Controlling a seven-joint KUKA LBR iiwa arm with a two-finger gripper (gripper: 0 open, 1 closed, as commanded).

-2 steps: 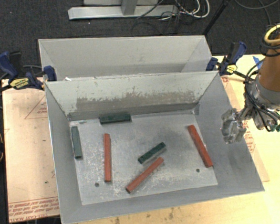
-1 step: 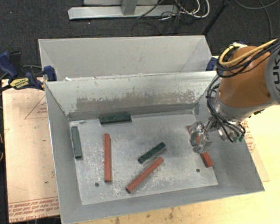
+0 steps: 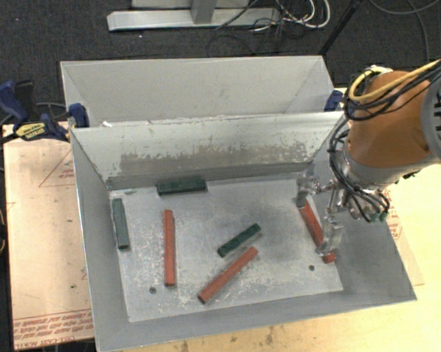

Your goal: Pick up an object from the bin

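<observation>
Down at the right of the scuffed grey metal bin point(image 3: 203, 146), the gripper point(image 3: 323, 221) hangs over a slim, straight red bar point(image 3: 313, 227). Whether it is spread or pinching cannot be told.

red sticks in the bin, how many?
3. One red stick lies front to back, left of centre; a second slants at the front middle; a third is at the right beside the gripper, which may hide more.
</observation>
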